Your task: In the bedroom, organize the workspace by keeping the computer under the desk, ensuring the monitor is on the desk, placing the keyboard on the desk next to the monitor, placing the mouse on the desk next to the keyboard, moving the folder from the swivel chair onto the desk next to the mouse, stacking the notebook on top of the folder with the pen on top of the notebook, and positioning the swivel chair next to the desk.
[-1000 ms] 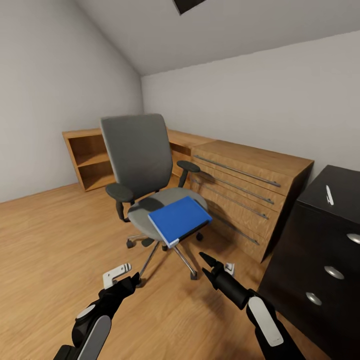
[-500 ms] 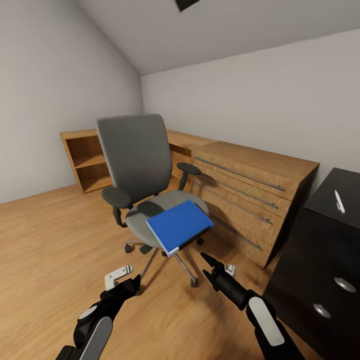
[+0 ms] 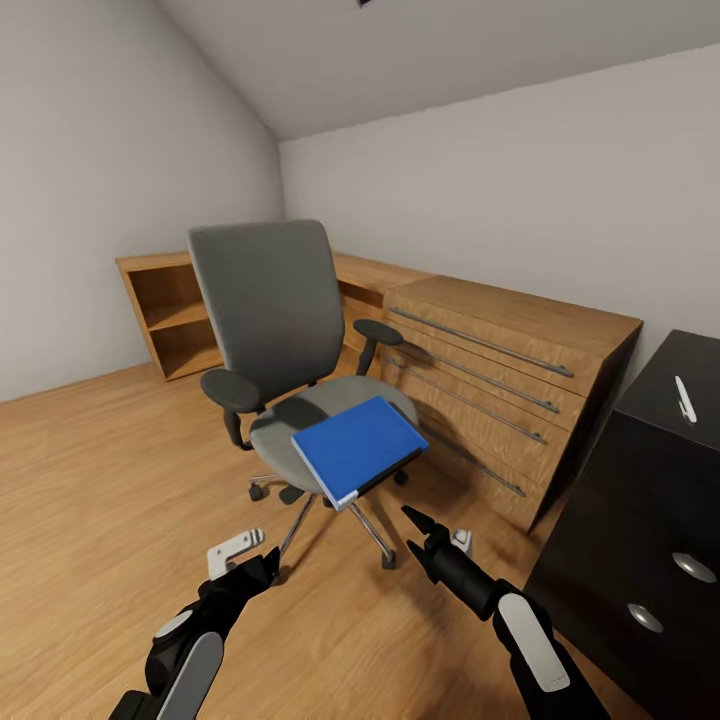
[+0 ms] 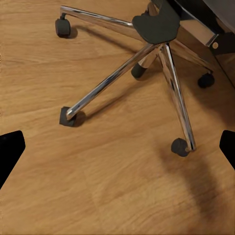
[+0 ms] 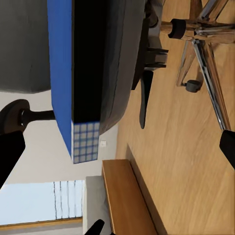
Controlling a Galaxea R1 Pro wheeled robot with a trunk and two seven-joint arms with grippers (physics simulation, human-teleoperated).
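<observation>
The blue folder [image 3: 358, 449] lies flat on the seat of the grey swivel chair [image 3: 266, 310], overhanging its near edge. Left gripper [image 3: 250, 558] and right gripper [image 3: 430, 535] hover at about seat height, in front of the chair — both spread wide, holding nothing. A white pen [image 3: 685, 399] rests on the black cabinet [image 3: 640, 520] at far right, beside the wooden dresser [image 3: 500, 385].
</observation>
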